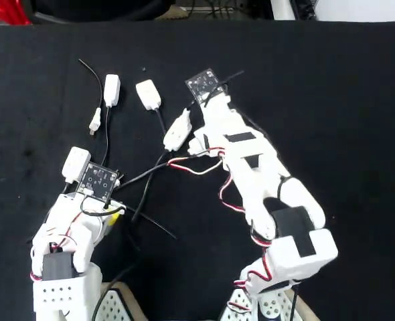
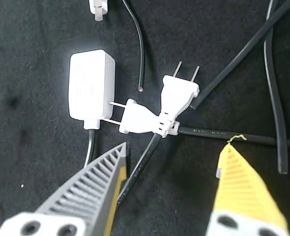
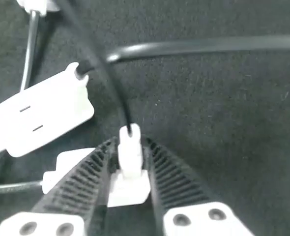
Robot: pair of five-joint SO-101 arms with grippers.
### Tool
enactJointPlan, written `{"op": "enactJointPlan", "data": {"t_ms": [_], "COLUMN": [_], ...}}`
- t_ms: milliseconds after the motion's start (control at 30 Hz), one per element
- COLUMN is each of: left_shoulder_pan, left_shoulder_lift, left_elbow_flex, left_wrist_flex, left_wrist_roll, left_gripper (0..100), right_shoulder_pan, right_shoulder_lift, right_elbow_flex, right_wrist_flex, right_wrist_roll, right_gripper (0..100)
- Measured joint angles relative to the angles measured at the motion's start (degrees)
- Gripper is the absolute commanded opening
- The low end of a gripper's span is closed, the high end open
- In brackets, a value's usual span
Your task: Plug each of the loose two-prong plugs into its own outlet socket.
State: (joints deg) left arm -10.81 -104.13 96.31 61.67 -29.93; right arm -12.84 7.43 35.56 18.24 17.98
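In the left wrist view a white two-prong plug [image 2: 140, 117] lies with its prongs at the side of a white outlet block [image 2: 92, 86]. A second plug [image 2: 179, 91] lies against it, prongs free. My left gripper [image 2: 175, 147] hangs open just short of both, its grey and yellow fingers wide apart. My right gripper [image 3: 129, 145] is shut on a white plug [image 3: 130, 160] whose black cable runs away from it. Beside it lies a white socket [image 3: 42, 115] with two slots facing up. From above, the right arm [image 1: 251, 167] reaches mid-table and the left arm [image 1: 70, 227] sits at the near left.
Two more white socket blocks [image 1: 111, 89] [image 1: 148, 93] and a small plug [image 1: 95, 120] lie at the back left on the black cloth. Black cables [image 1: 144, 200] cross between the arms. Open cloth spreads to the right of the right arm.
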Motion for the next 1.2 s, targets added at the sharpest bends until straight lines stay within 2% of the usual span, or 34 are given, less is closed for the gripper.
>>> {"op": "enactJointPlan", "data": {"t_ms": [67, 133, 200, 367, 467, 600, 667, 767, 933, 1067, 1200], "left_shoulder_pan": [0.0, 0.0, 0.0, 0.0, -0.5, -2.8, -2.8, -0.5, 1.0, 4.3, 8.2], "left_shoulder_lift": [0.0, 0.0, 0.0, 0.0, 0.0, 0.1, 0.1, 2.3, 18.2, 41.8, 68.6], "left_elbow_flex": [0.0, 0.0, 0.0, 0.0, 0.0, -3.8, -6.4, -8.8, -18.5, -34.0, -50.9], "left_wrist_flex": [0.0, 0.0, 0.0, -2.1, -3.7, -4.3, -4.6, -9.3, -17.0, -18.6, -19.1], "left_wrist_roll": [0.0, 0.0, 0.0, 0.6, 5.5, 15.1, 20.0, 25.5, 34.1, 39.9, 44.7], "left_gripper": [29, 29, 29, 29, 29, 29, 29, 29, 29, 29, 29], "right_shoulder_pan": [0.0, 0.0, -0.1, -1.5, -1.4, -1.5, -1.4, -0.4, 8.4, 12.8, 17.3], "right_shoulder_lift": [0.0, -0.8, -3.7, -15.1, -20.5, -22.2, -22.3, -22.3, -22.3, -22.3, -22.5], "right_elbow_flex": [0.0, 0.0, -0.1, -6.0, -11.0, -15.6, -16.3, -17.4, -22.1, -25.3, -23.7], "right_wrist_flex": [0.3, 3.1, 9.1, 31.8, 45.8, 59.7, 62.9, 64.8, 64.8, 64.8, 59.3], "right_wrist_roll": [-0.4, -0.5, -0.7, -0.6, -0.6, -0.6, -0.6, -0.8, -3.2, -2.0, -5.9], "right_gripper": [36.0, 41.1, 41.3, 40.5, 29.0, 1.7, 4.2, 5.9, 1.1, 1.2, 1.2]}}
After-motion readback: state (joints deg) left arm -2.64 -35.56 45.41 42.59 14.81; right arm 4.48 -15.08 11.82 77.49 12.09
